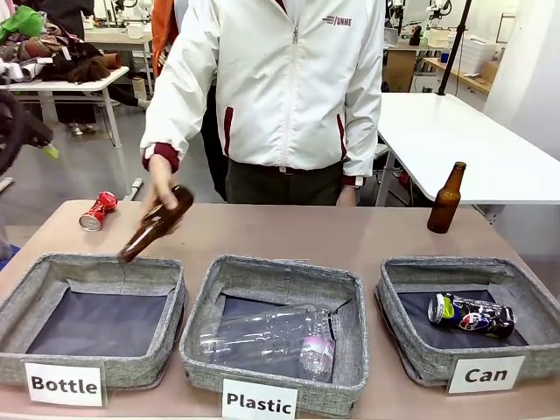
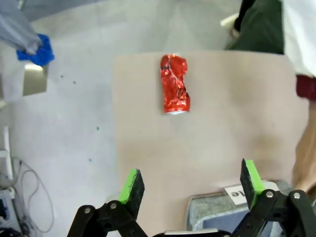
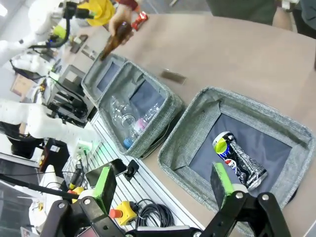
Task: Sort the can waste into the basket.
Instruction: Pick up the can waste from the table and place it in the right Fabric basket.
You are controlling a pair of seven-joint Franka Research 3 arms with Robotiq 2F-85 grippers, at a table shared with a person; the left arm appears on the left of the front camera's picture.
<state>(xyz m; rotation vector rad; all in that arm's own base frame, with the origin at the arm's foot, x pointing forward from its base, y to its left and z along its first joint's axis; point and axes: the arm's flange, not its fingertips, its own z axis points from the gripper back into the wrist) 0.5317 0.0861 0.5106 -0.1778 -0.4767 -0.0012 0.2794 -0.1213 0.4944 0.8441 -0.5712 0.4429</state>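
A crushed red can (image 1: 97,211) lies on the table at the far left; in the left wrist view this red can (image 2: 175,85) lies ahead of my open left gripper (image 2: 192,185), well apart from the fingers. The dark can (image 1: 471,314) lies on its side inside the grey "Can" basket (image 1: 411,271) at the right. My right gripper (image 3: 163,182) hangs open and holds nothing, high up and outside the front view, with the dark can (image 3: 239,158) well away from its fingertips.
The person's hand holds a brown bottle (image 1: 157,224) tilted over the "Bottle" basket (image 1: 87,267). A clear plastic bottle (image 1: 271,337) lies in the "Plastic" basket (image 1: 280,267). Another brown bottle (image 1: 446,199) stands upright at the back right.
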